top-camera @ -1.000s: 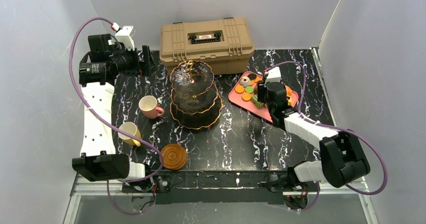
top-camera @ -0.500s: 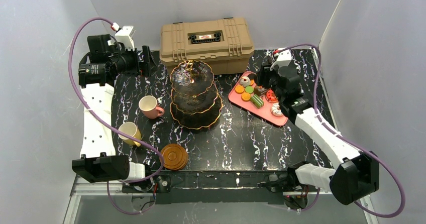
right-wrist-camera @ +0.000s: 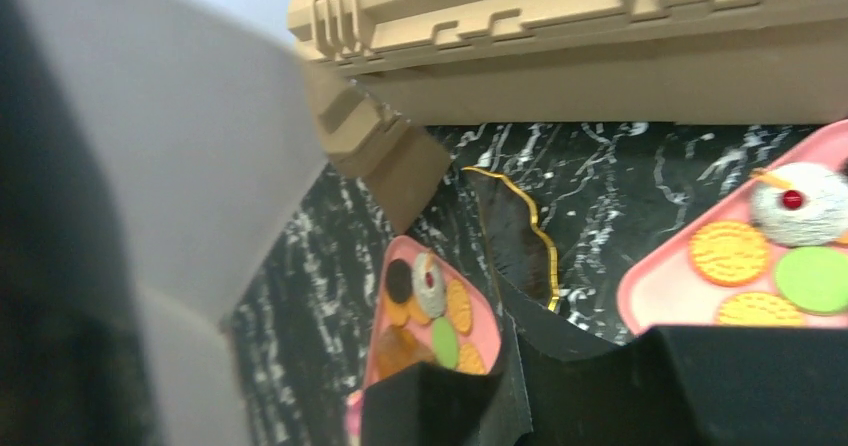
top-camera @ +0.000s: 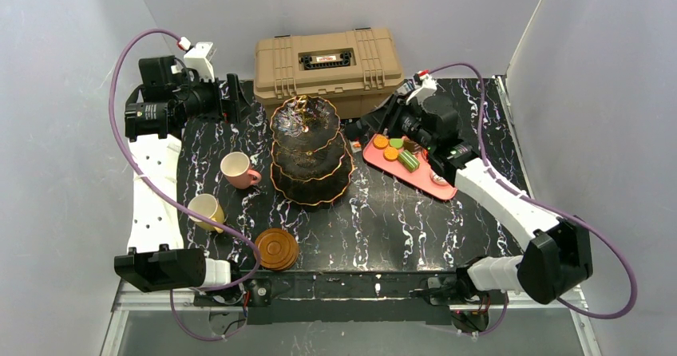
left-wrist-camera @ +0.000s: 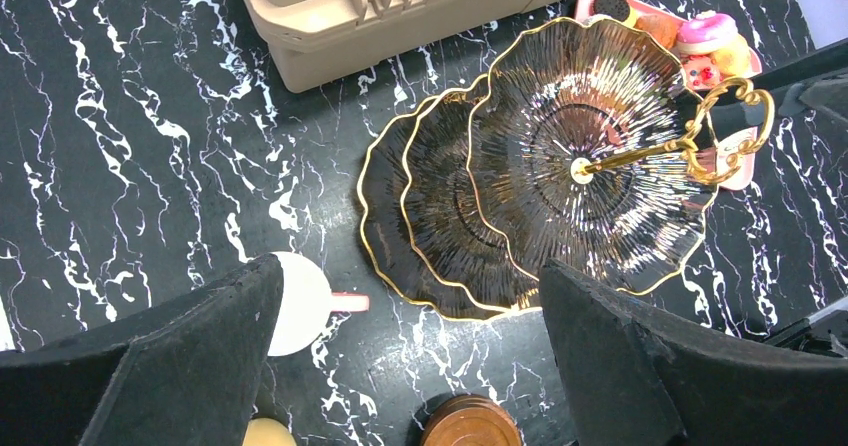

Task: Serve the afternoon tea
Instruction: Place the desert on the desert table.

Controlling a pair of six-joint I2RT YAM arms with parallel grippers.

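Worktop of black white-veined marble pattern [top-camera: 399, 228] carries the three-tier black scalloped stand with gold rims [top-camera: 310, 152] centrally. Left arm runs up the left edge and bends right at the far corner, ending in the left gripper [top-camera: 234, 94]. Right arm stretches diagonally, with the right gripper [top-camera: 369, 122] raised between the stand and the pink pastry tray [top-camera: 399, 172].

Left wrist view: jaws wide apart, empty.

Right wrist view: black fingers [right-wrist-camera: 700, 386] below the tan plastic toolbox [right-wrist-camera: 600, 56]; grip cannot be told.
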